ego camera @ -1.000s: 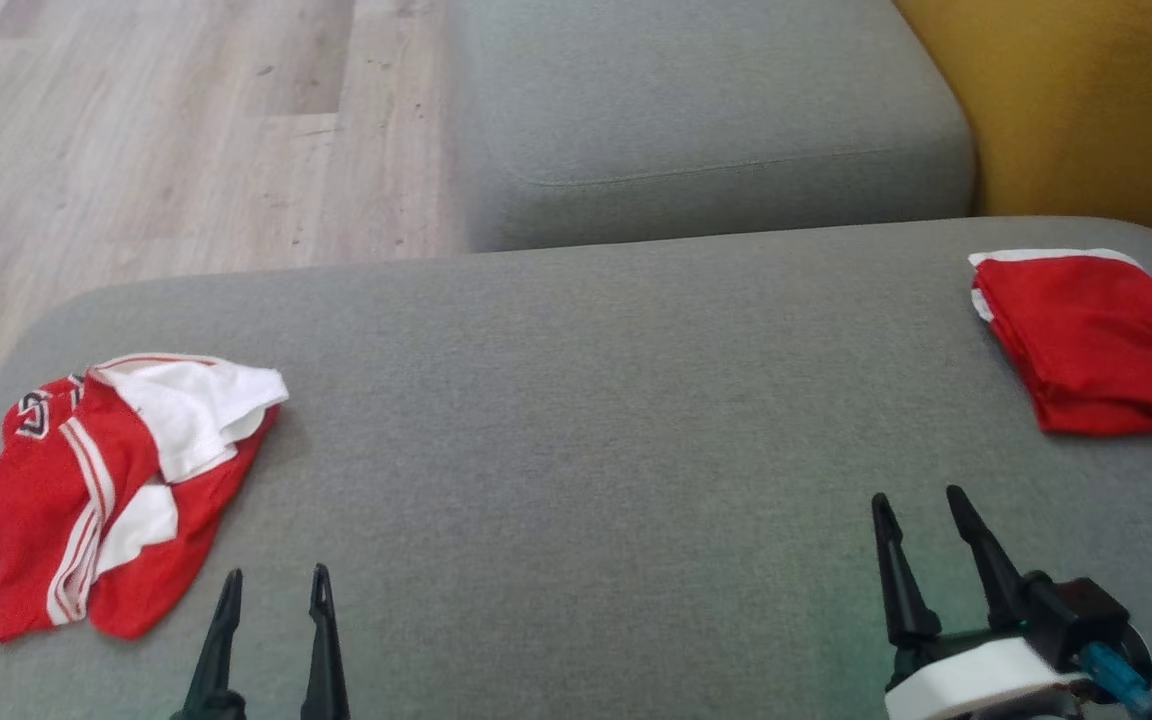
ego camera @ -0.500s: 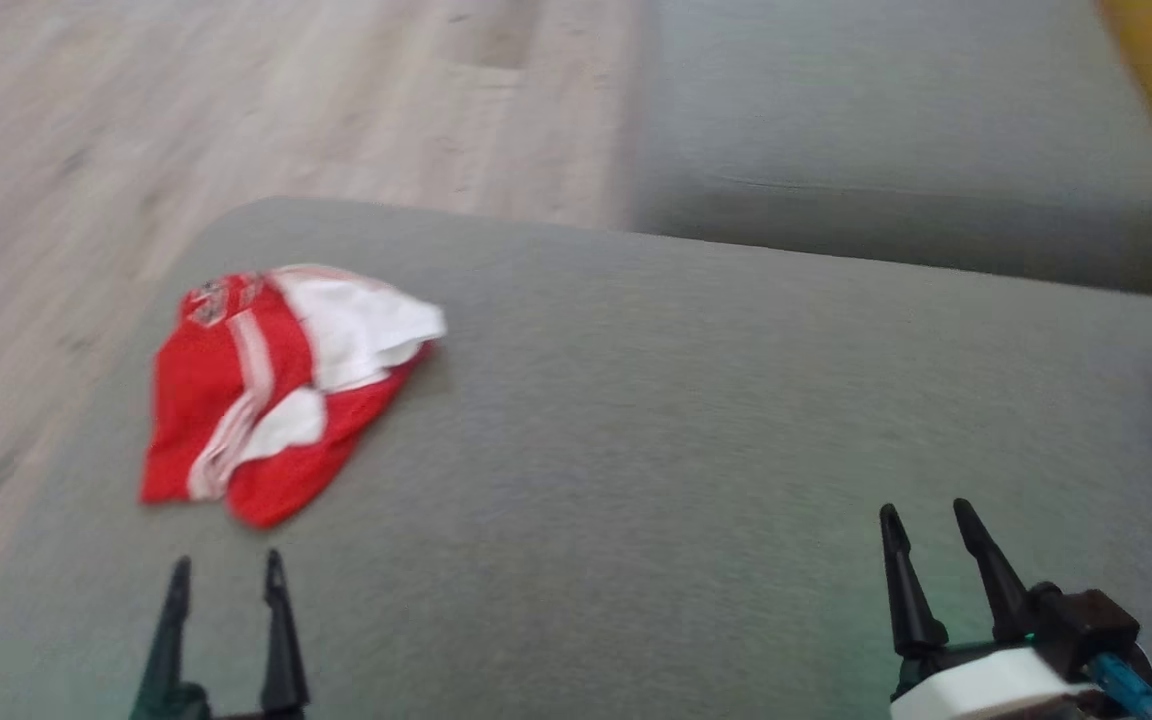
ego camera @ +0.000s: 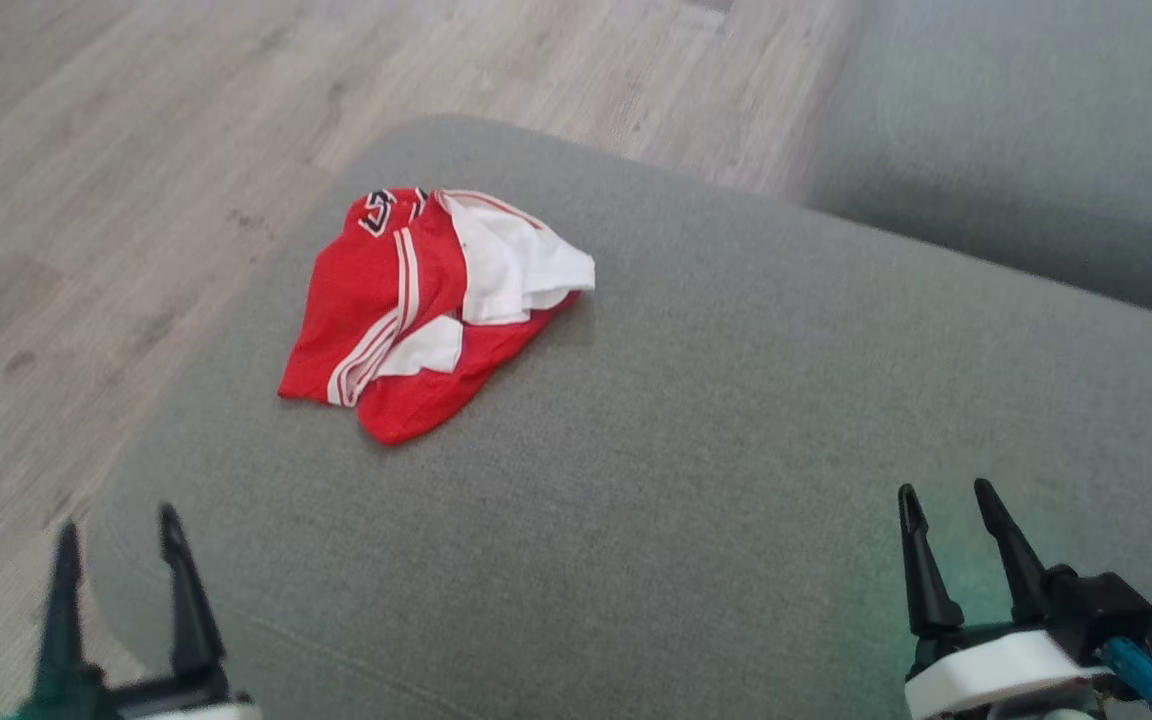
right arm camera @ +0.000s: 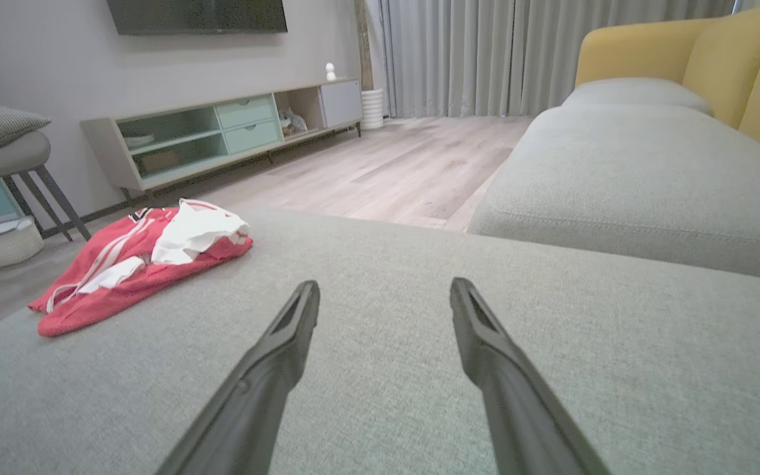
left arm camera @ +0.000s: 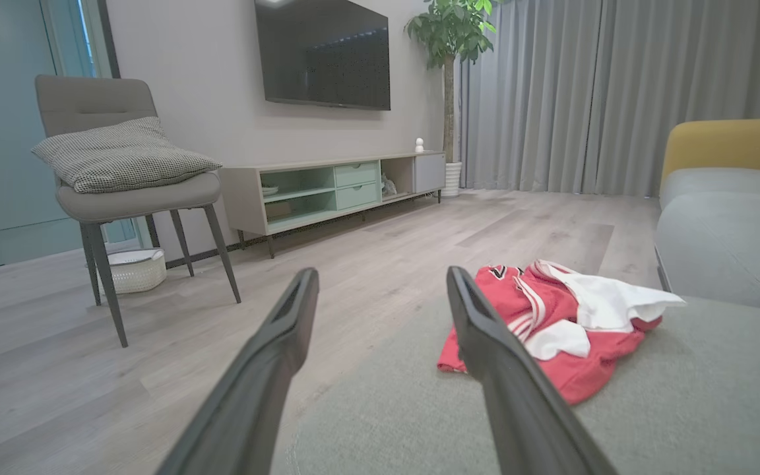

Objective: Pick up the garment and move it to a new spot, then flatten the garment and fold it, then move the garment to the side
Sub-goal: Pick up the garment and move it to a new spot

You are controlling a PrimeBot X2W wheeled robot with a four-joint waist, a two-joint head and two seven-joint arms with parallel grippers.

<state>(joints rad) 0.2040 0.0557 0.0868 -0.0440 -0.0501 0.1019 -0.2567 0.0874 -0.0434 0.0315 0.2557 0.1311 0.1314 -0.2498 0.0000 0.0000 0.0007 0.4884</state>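
Jersey point(ego camera: 431, 310), red and white, is lying crumpled near the far left edge of the grey sofa seat point(ego camera: 716, 470), ahead and right of your left gripper point(ego camera: 116, 522), which is hovering wide and empty at the seat's near left corner. Your right gripper point(ego camera: 946, 490), equally spread, is hanging farther off.

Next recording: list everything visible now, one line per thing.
garment: one, red and white, crumpled on the near cushion
near cushion: one, grey, under the garment
far cushion: one, grey, beyond it
backrest: one, yellow, behind the far cushion
floor: one, pale wood, around the cushions
chair: one, grey, by the wall
television: one, black, on the wall
cabinet: one, pale, below the television
plant: one, green, beside the curtains
left gripper: one, dark, lower left, open
right gripper: one, dark, lower right, open
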